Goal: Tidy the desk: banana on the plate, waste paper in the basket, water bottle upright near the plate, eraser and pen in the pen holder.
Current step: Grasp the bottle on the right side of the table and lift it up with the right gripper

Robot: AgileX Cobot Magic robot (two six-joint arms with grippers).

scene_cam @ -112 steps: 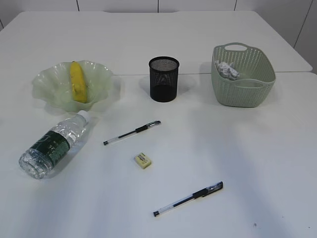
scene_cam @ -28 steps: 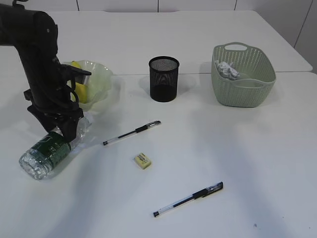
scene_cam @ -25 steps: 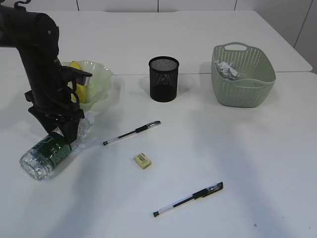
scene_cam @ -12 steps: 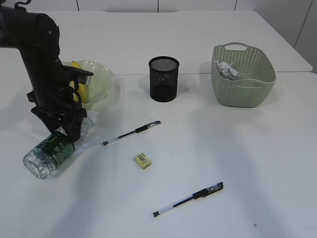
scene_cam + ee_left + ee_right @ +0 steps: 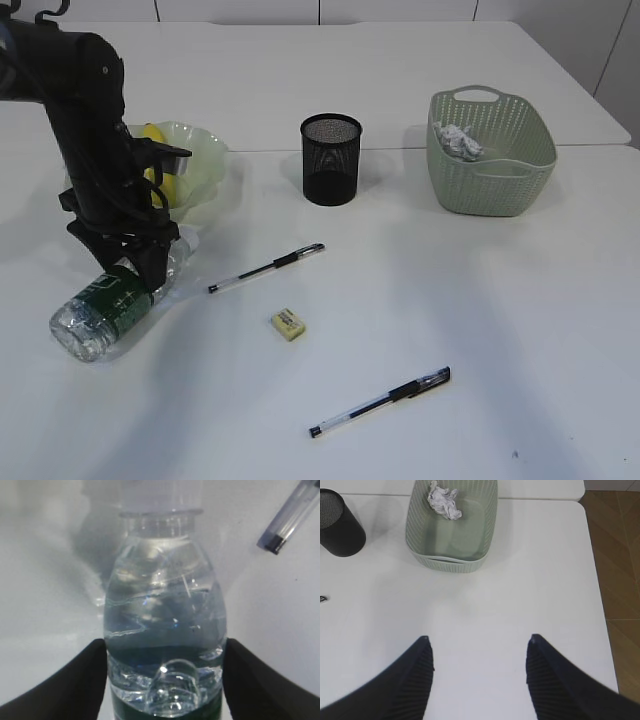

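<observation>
The water bottle [image 5: 100,308], clear with a green label, lies tilted on the table with its cap toward the plate. My left gripper [image 5: 148,268] is shut on its shoulder; in the left wrist view both fingers [image 5: 165,647] press the sides of the bottle [image 5: 165,600]. The banana [image 5: 162,185] lies on the green plate [image 5: 205,160]. Two pens [image 5: 267,268] [image 5: 380,402] and a yellow eraser [image 5: 288,324] lie on the table. The black mesh pen holder [image 5: 331,160] stands at the back. Crumpled paper [image 5: 460,140] is in the green basket [image 5: 490,180]. My right gripper [image 5: 479,645] is open and empty.
The left arm stands over the plate's left half and hides part of it. A pen end [image 5: 290,515] shows beside the bottle. The right wrist view shows the basket [image 5: 447,562], paper [image 5: 443,499], pen holder [image 5: 339,525] and the table's right edge with floor beyond.
The left arm came in and closed on the bottle near its neck. The bottle has since shifted slightly right. Pens, eraser and basket have not moved.
</observation>
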